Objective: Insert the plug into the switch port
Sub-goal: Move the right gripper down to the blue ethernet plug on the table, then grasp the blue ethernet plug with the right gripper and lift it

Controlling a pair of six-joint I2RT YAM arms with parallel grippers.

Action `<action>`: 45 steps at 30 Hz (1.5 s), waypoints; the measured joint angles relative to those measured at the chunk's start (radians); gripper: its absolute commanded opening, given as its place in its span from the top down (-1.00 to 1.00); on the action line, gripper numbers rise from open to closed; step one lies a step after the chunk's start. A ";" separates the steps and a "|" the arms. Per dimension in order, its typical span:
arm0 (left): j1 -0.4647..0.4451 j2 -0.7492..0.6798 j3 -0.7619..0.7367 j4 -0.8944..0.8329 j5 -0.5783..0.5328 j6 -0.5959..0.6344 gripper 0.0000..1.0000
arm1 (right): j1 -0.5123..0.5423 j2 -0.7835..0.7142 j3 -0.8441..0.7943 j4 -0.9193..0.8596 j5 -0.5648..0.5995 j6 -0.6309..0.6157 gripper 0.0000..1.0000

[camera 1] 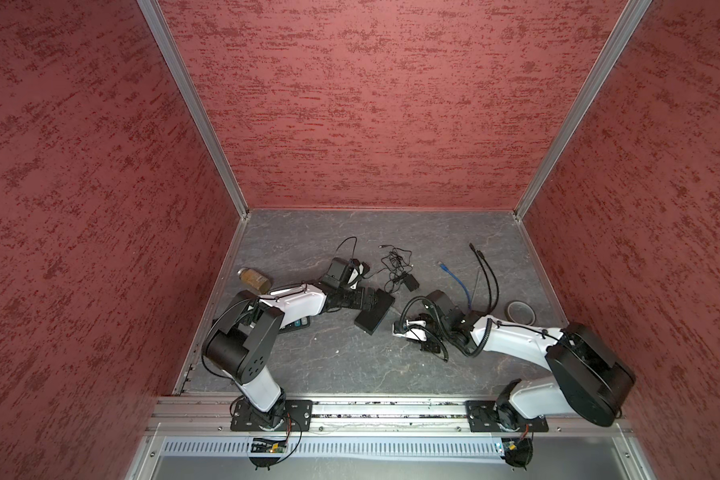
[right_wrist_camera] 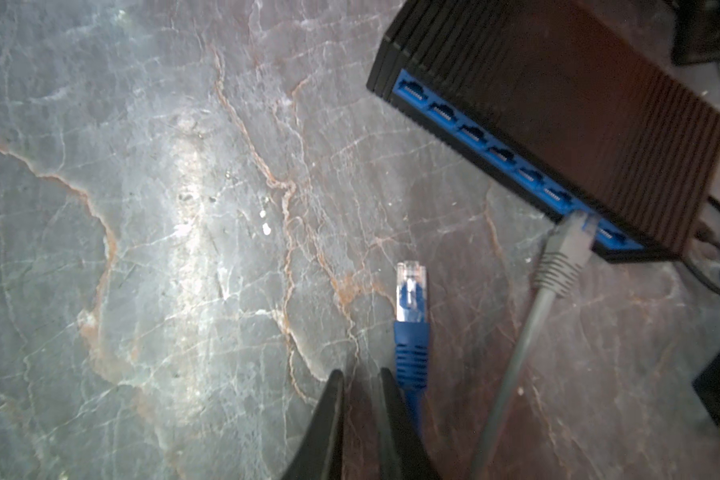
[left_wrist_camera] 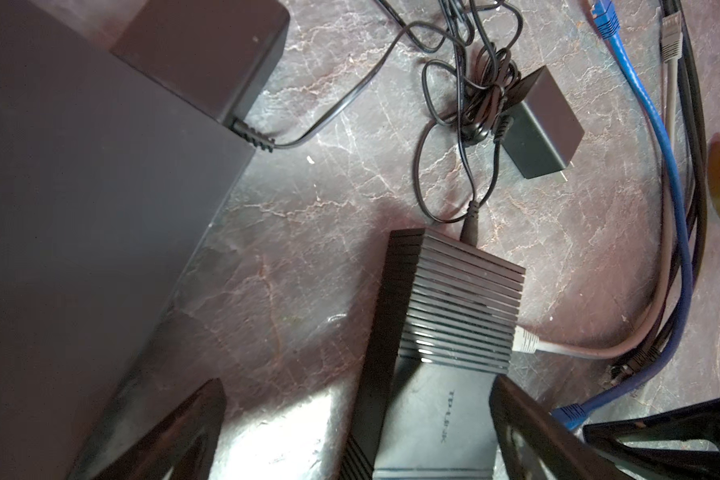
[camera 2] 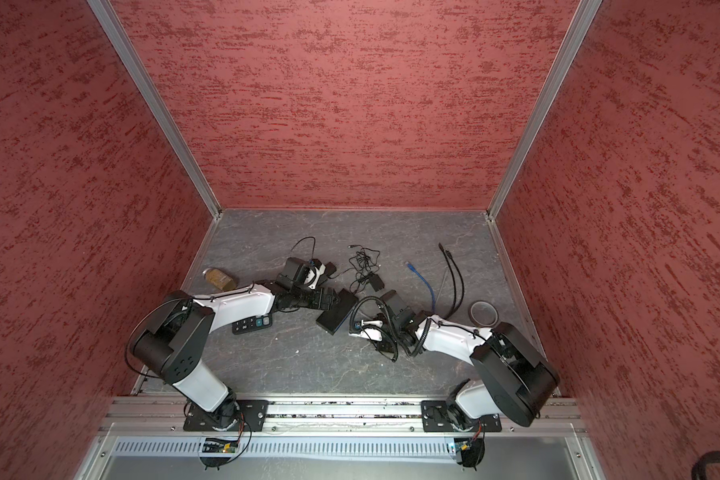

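Begin at the left: find the left hand (left_wrist_camera: 358, 382) spread wide astride the TP-Link network switch (left_wrist_camera: 454, 307), not clamped on it. Close it on the casing first, probably, so a push cannot slide the switch across the worktop (left_wrist_camera: 308, 249). Leave alone the barrel power plug (left_wrist_camera: 470, 226) at one end and the grey Ethernet plug (right_wrist_camera: 566, 249) already seated in the blue port row (right_wrist_camera: 504, 156).

Moving right, see the blue Ethernet plug (right_wrist_camera: 410, 291) lying flat on the worktop, apart from the ports and just beside the right hand (right_wrist_camera: 361, 372). Read that hand as pressed almost together, with only a sliver of worktop between the fingers (right_wrist_camera: 329, 415) and nothing pinched; the blue boot lies alongside, outside the grip.

Open, shift over the ribbed boot and pinch there. Match the latch tab to the port's notch, line up square with a free port, then push until seated.
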 measured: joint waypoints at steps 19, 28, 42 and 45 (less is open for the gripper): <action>0.002 0.000 -0.004 0.015 0.011 0.000 -0.99 | 0.000 0.042 0.021 0.019 0.053 -0.029 0.42; 0.002 0.000 -0.004 0.016 0.011 0.000 -0.99 | 0.000 0.106 0.064 0.019 0.060 -0.026 0.76; -0.008 0.000 -0.004 0.018 0.014 -0.018 -1.00 | 0.000 0.114 0.139 0.037 0.092 0.191 1.00; -0.011 0.000 -0.004 0.018 0.014 -0.018 -0.99 | 0.002 0.110 0.157 0.055 0.092 0.273 1.00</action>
